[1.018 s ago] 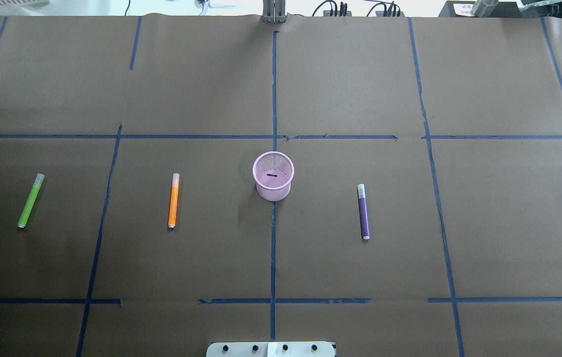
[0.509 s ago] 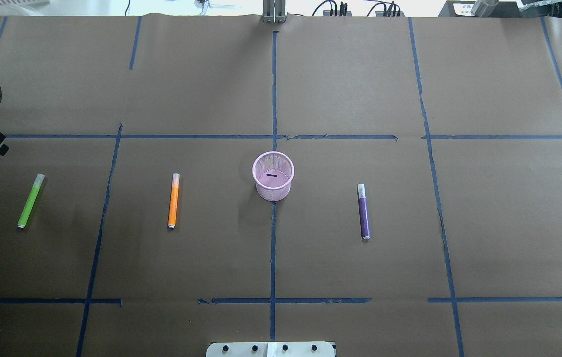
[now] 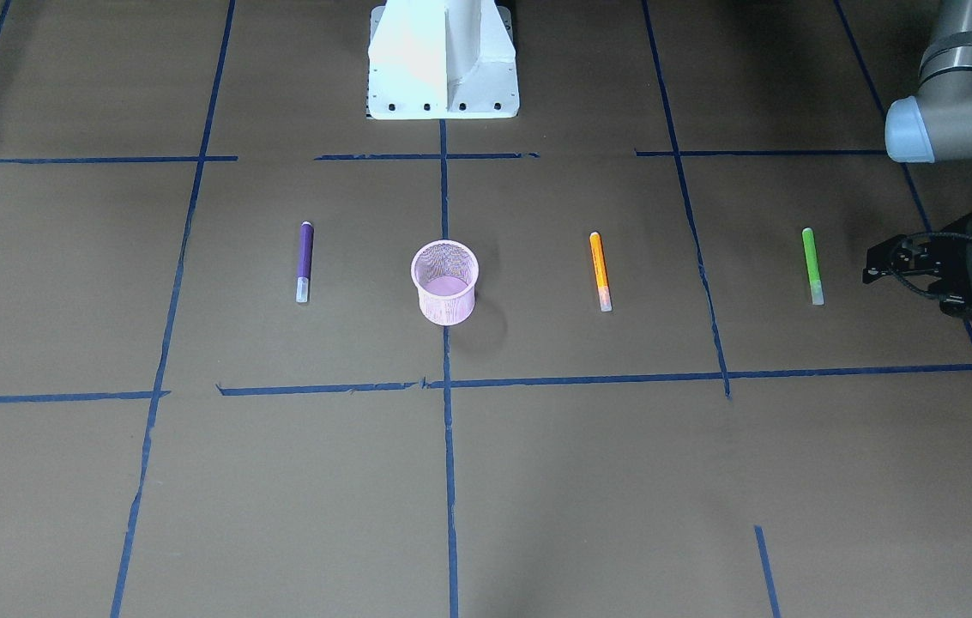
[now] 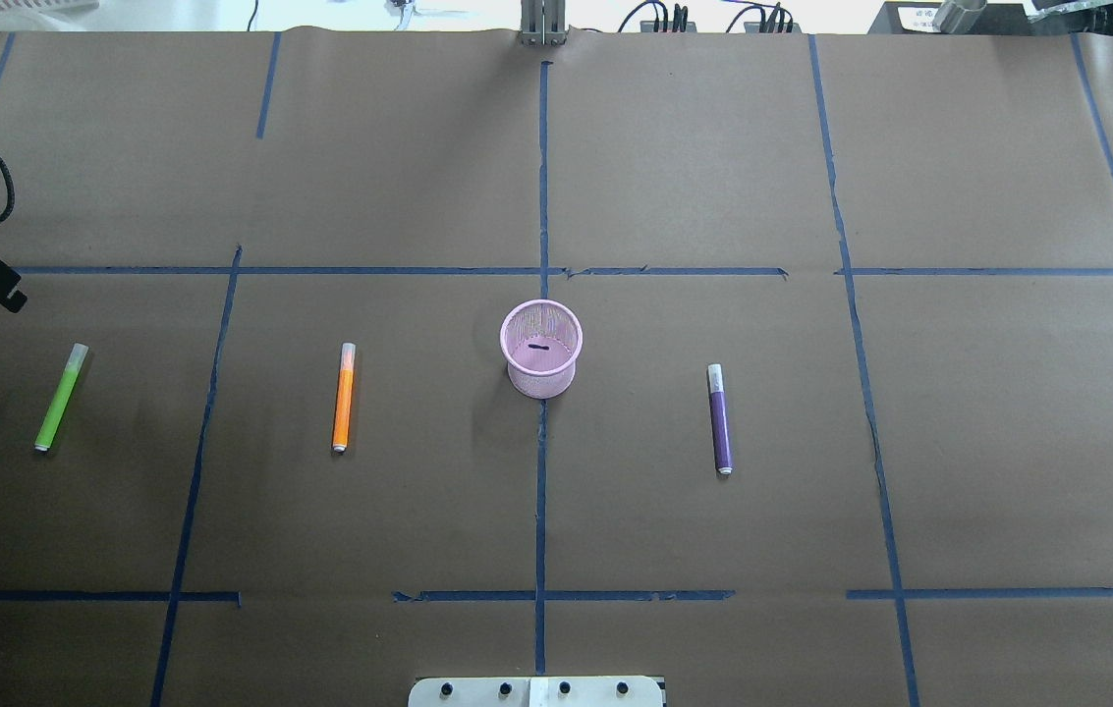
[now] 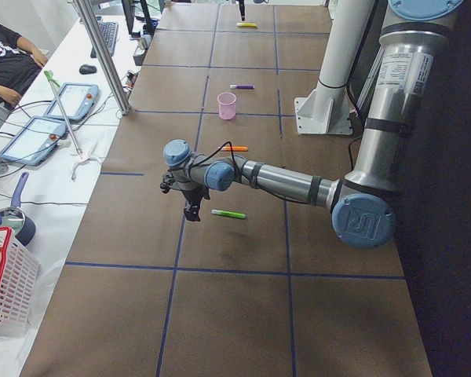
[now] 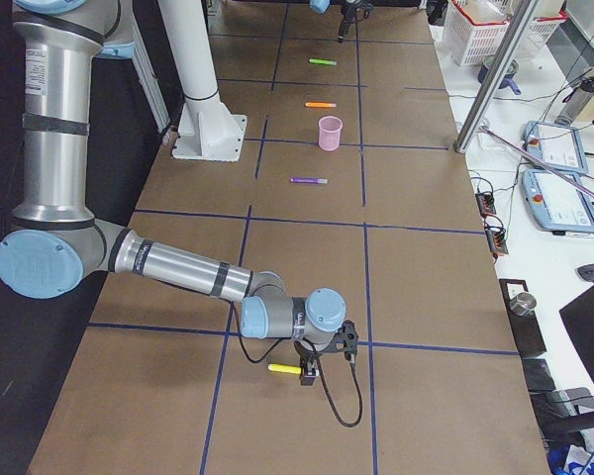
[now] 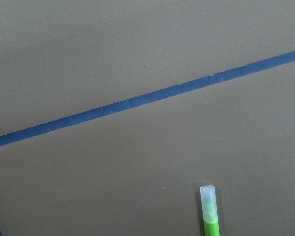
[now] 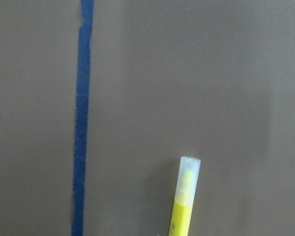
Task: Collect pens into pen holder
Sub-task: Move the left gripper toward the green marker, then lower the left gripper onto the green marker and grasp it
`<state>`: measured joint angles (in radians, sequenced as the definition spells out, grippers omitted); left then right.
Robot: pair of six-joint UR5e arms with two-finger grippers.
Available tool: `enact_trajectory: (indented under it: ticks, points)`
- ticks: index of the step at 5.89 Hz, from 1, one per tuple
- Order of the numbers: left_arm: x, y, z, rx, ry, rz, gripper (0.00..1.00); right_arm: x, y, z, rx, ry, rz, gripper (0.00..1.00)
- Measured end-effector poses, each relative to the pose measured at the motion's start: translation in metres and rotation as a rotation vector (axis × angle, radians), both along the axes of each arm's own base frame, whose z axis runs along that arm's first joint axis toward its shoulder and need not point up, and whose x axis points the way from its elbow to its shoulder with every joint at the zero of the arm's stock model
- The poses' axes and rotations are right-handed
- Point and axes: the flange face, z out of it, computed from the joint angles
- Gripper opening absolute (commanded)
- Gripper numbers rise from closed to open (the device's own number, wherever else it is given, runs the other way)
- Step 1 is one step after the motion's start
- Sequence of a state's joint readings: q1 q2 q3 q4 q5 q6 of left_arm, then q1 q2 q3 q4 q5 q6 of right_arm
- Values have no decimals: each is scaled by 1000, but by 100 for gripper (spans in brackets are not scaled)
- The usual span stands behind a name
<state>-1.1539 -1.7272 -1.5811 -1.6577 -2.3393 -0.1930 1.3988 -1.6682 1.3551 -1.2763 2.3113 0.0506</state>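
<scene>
reach phase, nothing collected yet

left fingers (image 5: 191, 212) hang just beside the cap end of the green pen (image 4: 59, 398); wide open. right fingers (image 6: 308, 376) near a yellow pen (image 6: 283, 368), equally open. pen holder (image 4: 541, 349) well apart from both, orange pen (image 4: 344, 398) and purple pen (image 4: 720, 419) flanking it on the tabletop (image 4: 713, 147). next, likely: centre over barrel, descend, pinch.

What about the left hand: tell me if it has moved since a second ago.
Yes. The left hand has entered from the overhead view's left edge, moving right along the horizontal blue tape line, toward the green pen.
</scene>
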Motion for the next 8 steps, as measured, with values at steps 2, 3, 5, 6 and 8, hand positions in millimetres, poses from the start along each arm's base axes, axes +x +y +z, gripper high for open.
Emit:
enact_trajectory:
  ticks: [2, 3, 5, 6, 8]
  points:
    - [5, 1, -2, 1, 2, 4, 100, -10, 3, 31, 23, 2, 20, 100]
    - [5, 1, -4, 4, 4, 3, 100, -19, 4, 36, 36, -6, 61, 100]
    - [5, 1, -7, 5, 5, -2, 100, -27, 3, 33, 49, -20, 81, 100]
    - [6, 1, -8, 5, 6, -3, 100, -27, 5, 32, 52, -23, 80, 100]
    - [11, 3, -8, -14, 3, -12, 100, -26, 7, 29, 62, -26, 79, 100]
